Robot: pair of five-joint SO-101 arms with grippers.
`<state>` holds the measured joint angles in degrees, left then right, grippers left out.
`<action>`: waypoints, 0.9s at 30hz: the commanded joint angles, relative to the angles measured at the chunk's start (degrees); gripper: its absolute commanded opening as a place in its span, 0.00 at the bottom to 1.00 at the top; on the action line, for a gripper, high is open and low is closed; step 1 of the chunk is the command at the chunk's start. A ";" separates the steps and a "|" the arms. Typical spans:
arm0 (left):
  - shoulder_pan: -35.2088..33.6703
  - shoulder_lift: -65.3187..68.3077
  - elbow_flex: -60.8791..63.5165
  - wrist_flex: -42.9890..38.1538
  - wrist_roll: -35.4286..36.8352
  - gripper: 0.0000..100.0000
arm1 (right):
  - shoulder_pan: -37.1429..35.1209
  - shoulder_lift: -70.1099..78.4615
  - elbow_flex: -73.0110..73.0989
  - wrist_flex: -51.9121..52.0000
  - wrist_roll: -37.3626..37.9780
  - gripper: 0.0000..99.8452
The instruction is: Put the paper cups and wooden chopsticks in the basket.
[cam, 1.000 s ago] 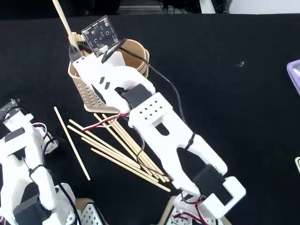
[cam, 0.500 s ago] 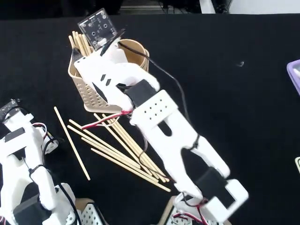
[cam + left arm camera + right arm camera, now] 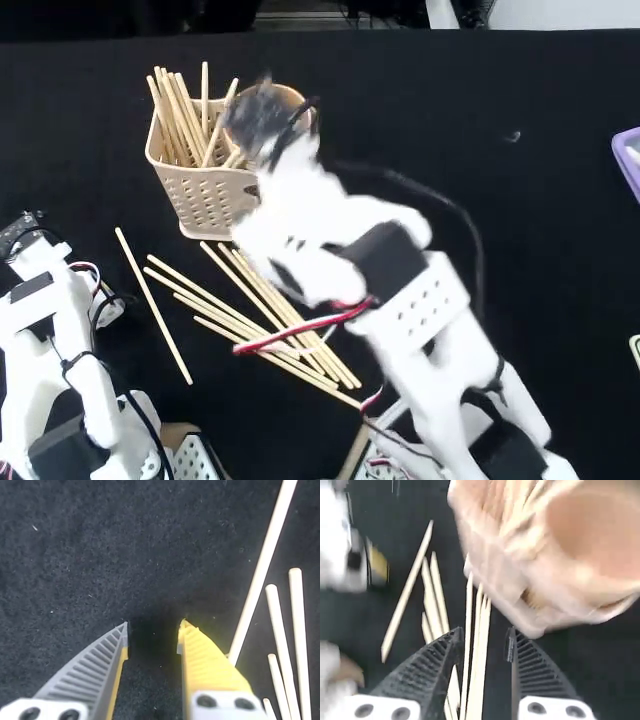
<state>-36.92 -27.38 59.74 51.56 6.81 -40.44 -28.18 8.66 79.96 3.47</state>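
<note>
Down on the left, the left gripper (image 3: 152,630) hangs low over the black tablecloth (image 3: 520,200), jaws apart and empty, just beside the pale wooden chopsticks (image 3: 255,320) fanned loose on the cloth. Behind them, the beige perforated plastic basket (image 3: 200,195) holds upright chopsticks (image 3: 180,110) and a brown paper cup (image 3: 590,535). The right gripper (image 3: 485,635), jaws parted and empty, is above the loose sticks near the basket.

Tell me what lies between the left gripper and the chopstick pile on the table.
One stray chopstick lying on bare black cloth, as the high view shows.

Beige basket (image 3: 200,195) holds upright chopsticks (image 3: 183,110) and a paper cup (image 3: 590,527); more chopsticks (image 3: 262,318) lie scattered beside it.
</note>
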 commanded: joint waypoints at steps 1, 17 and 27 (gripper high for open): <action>0.04 -1.32 -0.22 -0.88 0.44 0.17 | -3.08 -3.30 17.36 -0.44 7.12 0.14; 0.04 -1.32 -0.22 -0.88 0.44 0.17 | 5.27 4.97 51.74 -40.26 16.09 0.14; 0.04 -1.41 -0.22 -0.88 0.44 0.17 | 4.04 13.32 47.43 -37.54 16.18 0.14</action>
<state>-36.92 -27.38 59.74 51.56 6.81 -36.04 -15.87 58.95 40.48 19.03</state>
